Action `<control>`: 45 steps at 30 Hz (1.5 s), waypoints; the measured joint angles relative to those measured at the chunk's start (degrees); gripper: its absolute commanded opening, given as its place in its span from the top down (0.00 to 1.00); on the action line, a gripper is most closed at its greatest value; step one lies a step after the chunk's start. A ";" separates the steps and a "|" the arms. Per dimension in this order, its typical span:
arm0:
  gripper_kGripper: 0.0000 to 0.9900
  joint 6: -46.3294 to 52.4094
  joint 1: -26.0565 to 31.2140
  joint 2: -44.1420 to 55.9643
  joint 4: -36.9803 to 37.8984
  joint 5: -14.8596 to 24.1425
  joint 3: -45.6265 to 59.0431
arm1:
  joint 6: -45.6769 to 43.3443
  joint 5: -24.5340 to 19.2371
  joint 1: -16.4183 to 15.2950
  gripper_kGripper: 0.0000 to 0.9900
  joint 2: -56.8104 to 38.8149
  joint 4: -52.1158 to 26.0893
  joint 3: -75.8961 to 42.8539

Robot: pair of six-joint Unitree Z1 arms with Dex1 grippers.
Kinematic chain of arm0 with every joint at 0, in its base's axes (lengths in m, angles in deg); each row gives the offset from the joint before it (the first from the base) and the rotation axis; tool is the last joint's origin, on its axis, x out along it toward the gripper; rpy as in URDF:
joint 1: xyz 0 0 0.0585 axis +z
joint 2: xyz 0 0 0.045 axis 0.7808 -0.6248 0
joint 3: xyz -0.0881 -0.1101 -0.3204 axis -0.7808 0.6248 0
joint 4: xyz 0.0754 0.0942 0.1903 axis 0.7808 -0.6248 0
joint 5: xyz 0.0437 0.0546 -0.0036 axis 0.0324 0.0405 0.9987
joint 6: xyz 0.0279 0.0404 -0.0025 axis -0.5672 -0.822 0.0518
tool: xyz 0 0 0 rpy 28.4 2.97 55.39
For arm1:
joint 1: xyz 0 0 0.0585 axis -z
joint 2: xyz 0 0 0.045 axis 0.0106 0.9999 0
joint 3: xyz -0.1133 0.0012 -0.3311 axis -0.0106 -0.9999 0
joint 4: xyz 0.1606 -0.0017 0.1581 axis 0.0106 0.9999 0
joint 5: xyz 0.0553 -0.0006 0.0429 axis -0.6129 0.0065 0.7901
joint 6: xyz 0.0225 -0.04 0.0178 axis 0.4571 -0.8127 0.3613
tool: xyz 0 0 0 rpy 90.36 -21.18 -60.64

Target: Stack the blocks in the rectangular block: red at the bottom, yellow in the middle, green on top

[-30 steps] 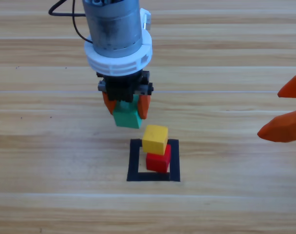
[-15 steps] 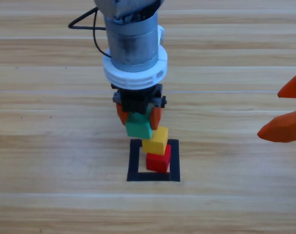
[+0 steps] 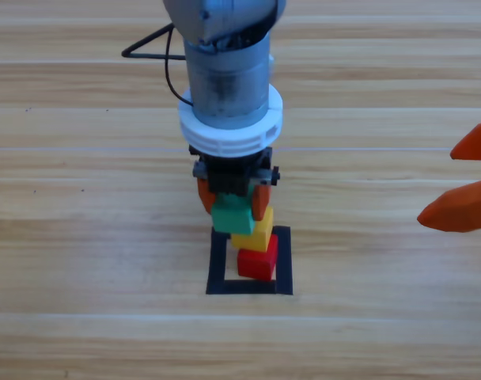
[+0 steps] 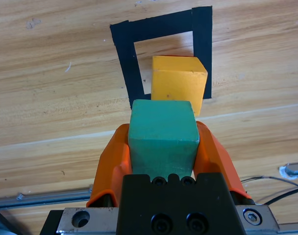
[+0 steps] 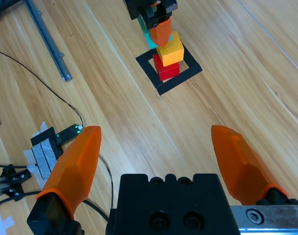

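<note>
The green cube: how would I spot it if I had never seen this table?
Find the black tape rectangle on the wooden table, where a yellow cube sits on a red cube. Just behind and above that pair, the left gripper holds the green cube between its orange jaws. It is the only cube held in the air.

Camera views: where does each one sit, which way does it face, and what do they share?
High view: above the table, looking down; left hand holds the green cube, right hand at the right edge.
Left wrist view: on the left arm, looking along its hand at the yellow cube.
Right wrist view: on the right arm, looking past its open hand towards the stack.
All show the yellow cube and black tape rectangle.
</note>
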 measured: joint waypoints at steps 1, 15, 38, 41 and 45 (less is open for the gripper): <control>0.98 0.44 0.00 -0.21 0.00 0.00 0.00 | 0.00 0.00 0.00 0.00 0.00 0.00 0.00; 0.97 4.05 -0.13 -0.48 0.00 -0.33 -1.67 | 0.00 0.00 0.00 0.00 0.00 0.00 -0.08; 0.94 4.61 -1.33 -1.20 0.00 -0.60 -2.88 | 0.00 0.49 0.00 0.00 0.57 0.00 -0.08; 0.94 4.61 -1.33 -1.99 0.00 -0.60 -3.08 | 0.00 0.79 0.00 0.00 1.51 0.00 -0.08; 0.94 4.61 -1.33 -2.86 0.00 -0.59 -4.42 | 0.00 1.36 0.00 0.00 2.29 0.00 -0.08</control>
